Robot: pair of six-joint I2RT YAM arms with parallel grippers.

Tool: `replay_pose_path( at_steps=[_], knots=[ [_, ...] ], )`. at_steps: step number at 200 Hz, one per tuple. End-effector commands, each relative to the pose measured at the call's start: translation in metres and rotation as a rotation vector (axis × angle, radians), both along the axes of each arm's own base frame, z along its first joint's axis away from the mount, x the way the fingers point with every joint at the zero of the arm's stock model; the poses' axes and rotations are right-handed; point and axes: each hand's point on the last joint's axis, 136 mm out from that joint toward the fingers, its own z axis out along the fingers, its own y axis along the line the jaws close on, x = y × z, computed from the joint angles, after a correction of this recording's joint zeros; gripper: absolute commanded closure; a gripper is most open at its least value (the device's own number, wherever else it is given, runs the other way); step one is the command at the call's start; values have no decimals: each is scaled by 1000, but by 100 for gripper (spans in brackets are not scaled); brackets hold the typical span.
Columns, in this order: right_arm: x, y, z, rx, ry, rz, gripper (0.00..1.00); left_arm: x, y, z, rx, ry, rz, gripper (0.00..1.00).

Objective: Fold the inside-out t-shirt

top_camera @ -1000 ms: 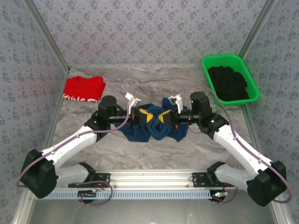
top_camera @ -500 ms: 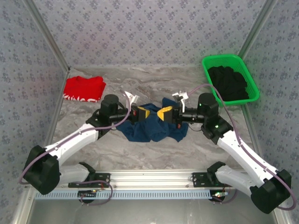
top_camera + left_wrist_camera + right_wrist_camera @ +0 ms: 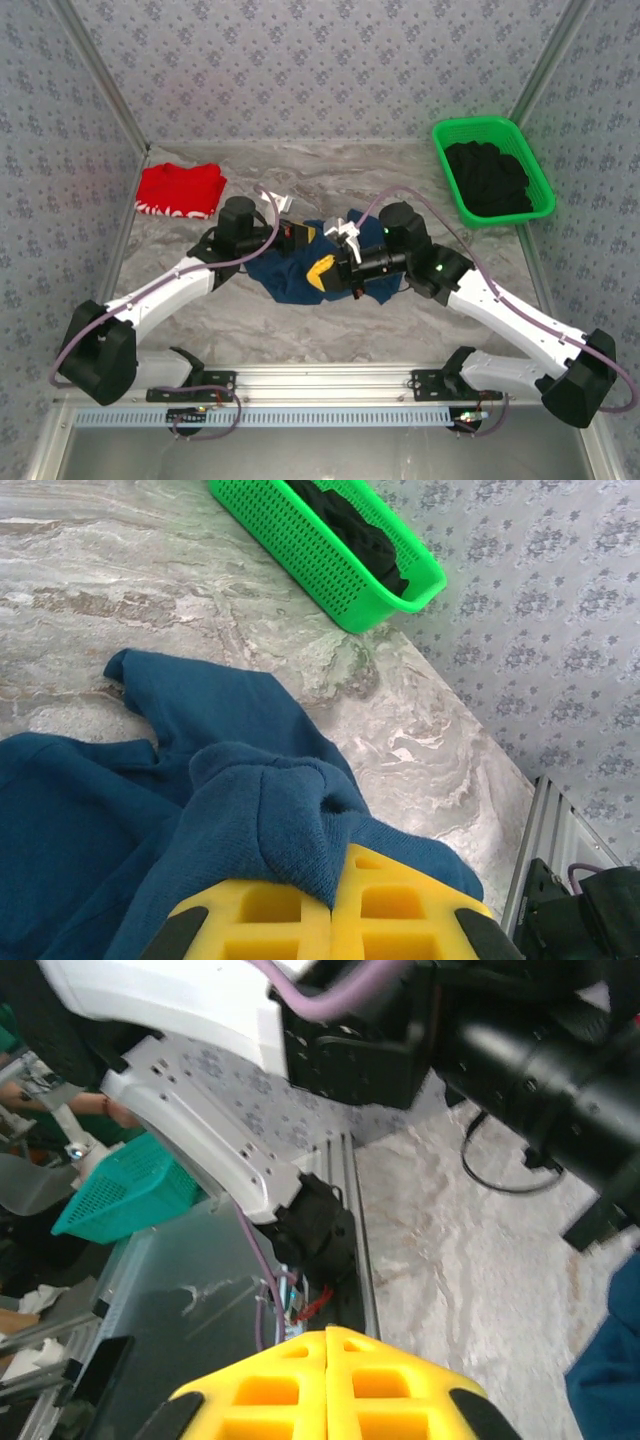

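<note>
Two arms half cover the crumpled inside-out t-shirt point(image 3: 283, 281) mid-table point(image 3: 330, 180) from above. Left wrist: the left pincer point(image 3: 332, 900) clamps a cloth fold, its tips buried. Right wrist: the right pincer point(image 3: 327, 1345) is closed and empty, the shirt cut off at the corner.

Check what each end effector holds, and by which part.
Left end effector pinches a bunched fold of the t-shirt; right end effector is shut, holding nothing.

Wht arms point(image 3: 165, 293), blk joints point(image 3: 237, 222), yellow grippers point(image 3: 331, 905)
</note>
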Motion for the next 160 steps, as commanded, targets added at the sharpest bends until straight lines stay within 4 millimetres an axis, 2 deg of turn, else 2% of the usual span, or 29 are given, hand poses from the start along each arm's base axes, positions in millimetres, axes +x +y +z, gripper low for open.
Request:
replay_pose_path(
  at_steps=[1,19,41,74,90,114,125,141,160],
  knots=[
    [31,-29,-15,-87,-52,-186,81,-7,-8,27,-66,-96,-81,100],
    [77,-60,-28,-98,-5,-424,78,-13,-9,30,-82,-118,-118,100],
    [107,-80,-50,-123,105,-559,67,-15,-10,33,-91,-119,-130,100],
    [116,-75,-79,-151,188,-548,54,-14,-10,34,-90,-116,-126,100],
    [117,-70,-85,-143,214,-529,53,-14,-10,33,-88,-112,-125,100],
    [114,-57,-81,-90,240,-481,65,-12,-9,30,-82,-105,-116,100],
    [113,-52,-77,-76,246,-459,77,-12,-9,29,-79,-103,-113,100],
    [108,-48,-65,-36,257,-423,100,-8,-8,24,-58,-99,-90,100],
    [105,-44,-28,95,253,-376,100,2,-2,13,-6,-79,-33,100]
  ],
)
